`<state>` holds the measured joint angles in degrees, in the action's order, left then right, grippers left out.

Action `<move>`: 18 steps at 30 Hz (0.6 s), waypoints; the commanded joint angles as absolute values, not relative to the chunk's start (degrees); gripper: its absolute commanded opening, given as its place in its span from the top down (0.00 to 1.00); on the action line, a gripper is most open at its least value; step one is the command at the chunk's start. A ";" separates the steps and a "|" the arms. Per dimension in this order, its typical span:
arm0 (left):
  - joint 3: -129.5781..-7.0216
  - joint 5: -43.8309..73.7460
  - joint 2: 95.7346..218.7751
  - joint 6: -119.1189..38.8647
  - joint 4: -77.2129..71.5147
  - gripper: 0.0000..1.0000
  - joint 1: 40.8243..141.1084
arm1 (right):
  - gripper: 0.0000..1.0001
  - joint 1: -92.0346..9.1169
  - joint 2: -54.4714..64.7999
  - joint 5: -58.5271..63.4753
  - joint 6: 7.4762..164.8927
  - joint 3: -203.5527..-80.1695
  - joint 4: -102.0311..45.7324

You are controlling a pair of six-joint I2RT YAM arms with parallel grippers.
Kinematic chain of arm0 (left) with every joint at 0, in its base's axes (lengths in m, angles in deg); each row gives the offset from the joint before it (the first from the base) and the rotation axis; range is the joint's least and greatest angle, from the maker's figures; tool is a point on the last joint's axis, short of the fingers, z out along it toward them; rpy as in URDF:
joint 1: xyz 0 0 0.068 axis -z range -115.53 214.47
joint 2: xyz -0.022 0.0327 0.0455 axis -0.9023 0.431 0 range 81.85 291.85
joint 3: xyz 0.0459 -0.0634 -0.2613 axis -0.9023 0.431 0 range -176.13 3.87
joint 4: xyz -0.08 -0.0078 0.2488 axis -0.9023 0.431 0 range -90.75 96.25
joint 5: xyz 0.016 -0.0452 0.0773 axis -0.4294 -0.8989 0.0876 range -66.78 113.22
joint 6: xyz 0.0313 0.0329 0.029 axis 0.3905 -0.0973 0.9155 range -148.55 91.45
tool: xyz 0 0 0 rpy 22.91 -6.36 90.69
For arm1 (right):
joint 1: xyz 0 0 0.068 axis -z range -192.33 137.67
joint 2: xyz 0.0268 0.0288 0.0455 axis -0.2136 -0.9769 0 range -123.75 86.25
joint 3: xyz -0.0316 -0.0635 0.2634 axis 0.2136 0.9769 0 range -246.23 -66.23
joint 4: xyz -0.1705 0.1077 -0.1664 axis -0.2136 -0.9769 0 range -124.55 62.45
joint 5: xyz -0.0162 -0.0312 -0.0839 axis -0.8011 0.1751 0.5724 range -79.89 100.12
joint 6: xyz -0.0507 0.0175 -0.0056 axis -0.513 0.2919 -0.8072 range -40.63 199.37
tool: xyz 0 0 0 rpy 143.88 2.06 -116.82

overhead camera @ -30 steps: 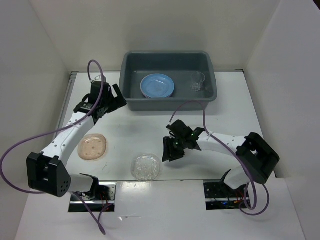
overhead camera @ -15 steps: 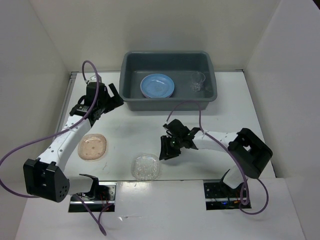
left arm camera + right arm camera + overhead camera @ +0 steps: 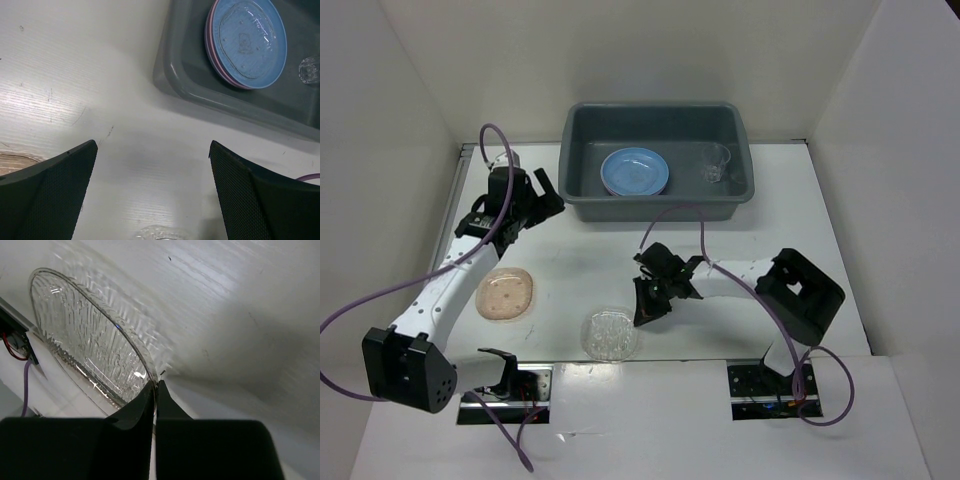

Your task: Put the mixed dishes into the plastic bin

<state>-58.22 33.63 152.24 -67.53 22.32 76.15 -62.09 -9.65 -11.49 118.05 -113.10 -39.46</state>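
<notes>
The grey-blue plastic bin point(image 3: 660, 210) stands at the back with a blue plate point(image 3: 635, 171) and a small clear cup point(image 3: 716, 163) inside. In the left wrist view the blue plate point(image 3: 247, 42) tops a stack with pink and lilac edges below. On the table lie a peach plate point(image 3: 506, 294) and a clear textured dish point(image 3: 610, 335). My right gripper point(image 3: 642, 312) is shut on the right rim of that dish point(image 3: 85, 340), its fingers point(image 3: 145, 400) pinching the edge. My left gripper point(image 3: 545, 195) hangs open over bare table by the bin's left front corner.
White walls enclose the table on the left, back and right. A purple cable point(image 3: 685, 215) loops from the right arm just in front of the bin. Both arm bases point(image 3: 760, 385) sit at the near edge.
The right gripper slid left to the clear dish and its jaws closed on the rim. The left arm drew slightly left, still open.
</notes>
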 commanded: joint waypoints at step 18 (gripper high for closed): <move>-60.29 38.07 152.94 -63.18 24.30 0.00 69.05 | 1.00 -43.10 -2.39 -0.70 110.58 -158.75 -61.66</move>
